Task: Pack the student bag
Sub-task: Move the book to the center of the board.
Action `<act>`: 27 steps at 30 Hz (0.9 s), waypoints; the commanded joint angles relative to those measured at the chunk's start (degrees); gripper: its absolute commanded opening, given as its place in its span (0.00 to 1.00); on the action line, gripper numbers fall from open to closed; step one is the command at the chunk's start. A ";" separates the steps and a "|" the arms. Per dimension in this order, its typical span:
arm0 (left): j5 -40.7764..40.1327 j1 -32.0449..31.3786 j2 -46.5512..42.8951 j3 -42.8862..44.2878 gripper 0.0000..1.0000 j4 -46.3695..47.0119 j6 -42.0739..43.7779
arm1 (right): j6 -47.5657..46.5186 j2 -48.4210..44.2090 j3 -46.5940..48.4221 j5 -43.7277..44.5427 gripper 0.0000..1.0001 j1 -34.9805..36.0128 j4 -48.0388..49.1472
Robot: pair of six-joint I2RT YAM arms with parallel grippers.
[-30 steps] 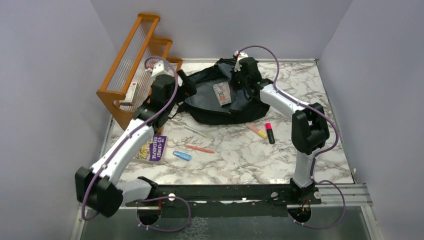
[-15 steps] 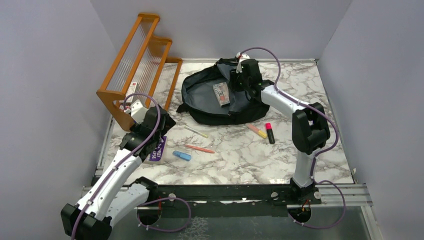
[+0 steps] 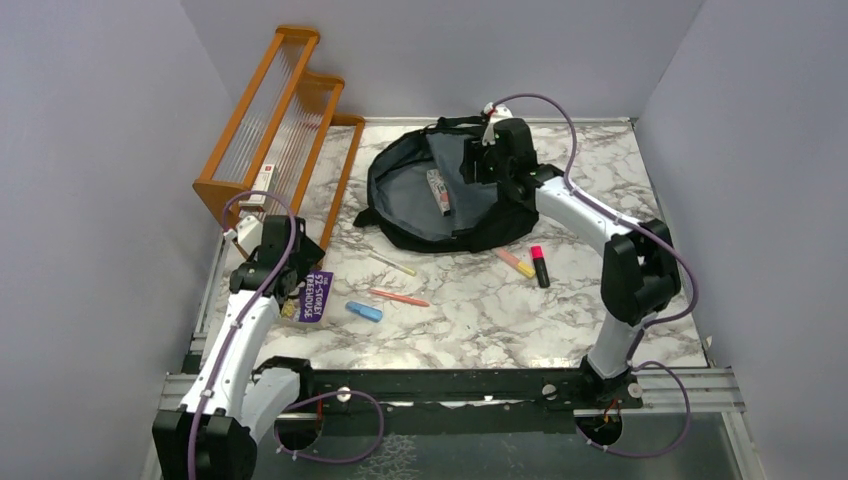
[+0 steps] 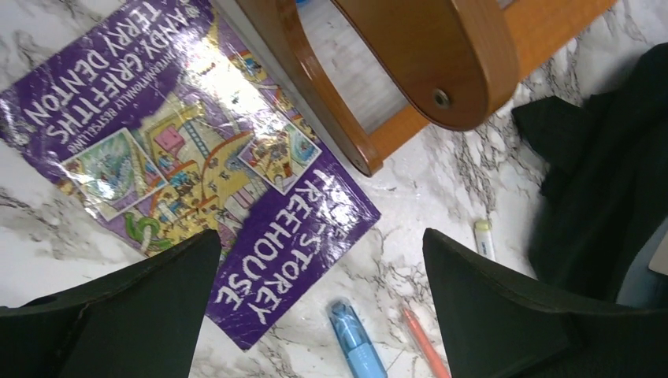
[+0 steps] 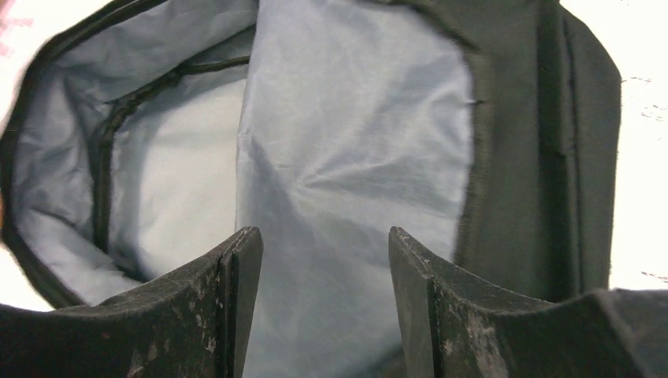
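student bag gapes just under the parted right fingers; left fingers, wide apart, hang over a book.

Left end effector retreated to the book; right end effector seemingly opened.

Only the book can be read. It lies on the marble by the foot of the rack, and in the left wrist view its print runs upside down. Across the top of its purple cover, in white capitals, stand the two names "ANDY GRIFFITHS" and "TERRY DENTON". Lower down, in bigger white letters, is the title "STOREY" over "TREEHOUSE", whose first letter is washed out by glare. In the top view the numeral 52 before "STOREY" can be made out.

The slip in the bag carries print, and the white box on the rack has a red mark, but both are too small to read.
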 commanded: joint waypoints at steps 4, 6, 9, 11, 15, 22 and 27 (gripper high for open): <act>2.80 10.21 0.25 3.55 0.99 -0.51 9.25 | 3.73 -8.26 -2.94 -1.60 0.66 -0.13 1.16; 3.21 13.96 1.42 4.14 0.99 -0.17 11.10 | 4.32 -9.85 -3.01 -3.09 0.66 0.54 0.65; 2.65 17.42 3.57 3.71 0.99 1.77 14.27 | 4.98 -11.67 -4.17 -5.28 0.66 2.13 0.82; 1.67 18.65 3.00 1.91 0.99 4.75 16.53 | 5.81 -12.35 -5.42 -6.99 0.66 2.92 1.11; 4.01 21.12 0.36 -0.87 0.99 10.42 20.35 | 6.94 -13.21 -8.10 -9.11 0.67 4.71 1.35; 9.48 23.83 2.27 -5.94 0.99 23.27 25.10 | 7.71 -13.97 -10.04 -12.45 0.67 6.76 1.74; 11.31 24.28 4.82 -9.56 0.99 29.78 26.64 | 8.80 -15.51 -12.38 -12.81 0.68 7.12 3.46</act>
